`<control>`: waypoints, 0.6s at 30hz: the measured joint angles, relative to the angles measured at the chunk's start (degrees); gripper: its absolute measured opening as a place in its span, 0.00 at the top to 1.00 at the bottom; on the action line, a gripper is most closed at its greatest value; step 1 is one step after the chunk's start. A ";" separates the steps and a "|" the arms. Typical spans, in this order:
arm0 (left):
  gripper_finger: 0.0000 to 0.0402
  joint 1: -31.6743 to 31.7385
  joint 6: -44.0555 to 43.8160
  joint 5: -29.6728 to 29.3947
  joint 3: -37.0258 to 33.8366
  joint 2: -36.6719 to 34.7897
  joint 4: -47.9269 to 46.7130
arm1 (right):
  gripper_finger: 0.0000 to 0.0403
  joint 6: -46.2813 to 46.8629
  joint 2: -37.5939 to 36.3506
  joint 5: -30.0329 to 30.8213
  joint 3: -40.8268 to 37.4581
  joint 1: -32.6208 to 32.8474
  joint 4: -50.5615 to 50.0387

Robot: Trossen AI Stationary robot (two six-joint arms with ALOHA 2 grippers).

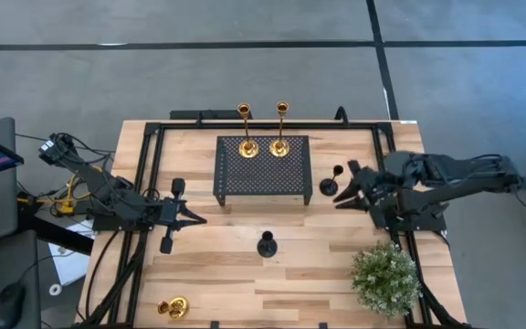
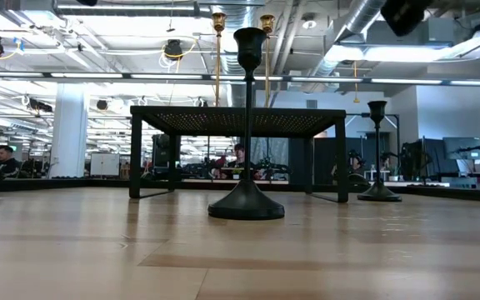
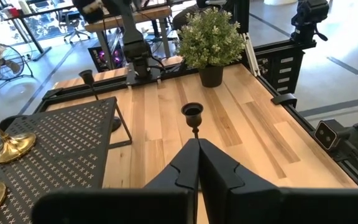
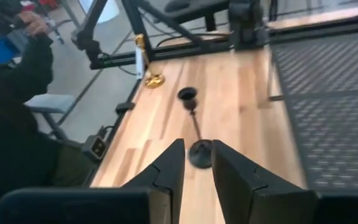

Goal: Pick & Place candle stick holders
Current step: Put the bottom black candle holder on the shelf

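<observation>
My right pincer, fingers parted and empty, sits at a black candle holder near the stand's 3 o'clock side. My left pincer is closed, empty. Two tall gold holders stand on the stand; another black holder mid-surface; short gold holder at 7 o'clock.

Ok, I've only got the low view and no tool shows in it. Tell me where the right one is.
Observer: The right tool is open, right beside the black holder off the stand's right end.
Operator: Now the left one.
Observer: The left tool is shut on nothing, over bare table left of the stand.
Operator: Find me the short gold holder.
Observer: The short gold holder is near the table corner on the left arm's side, far from the stand.
</observation>
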 joint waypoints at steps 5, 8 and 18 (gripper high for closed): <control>0.98 0.00 -0.02 0.01 0.00 1.55 0.04 | 0.83 2.74 2.90 0.71 -4.59 3.90 6.39; 0.98 0.00 -0.02 0.01 0.00 2.68 0.16 | 0.83 2.74 5.03 4.99 -5.42 6.03 8.89; 0.98 0.00 -0.44 0.02 0.00 5.67 0.24 | 0.83 2.68 15.42 10.26 -5.42 10.98 16.00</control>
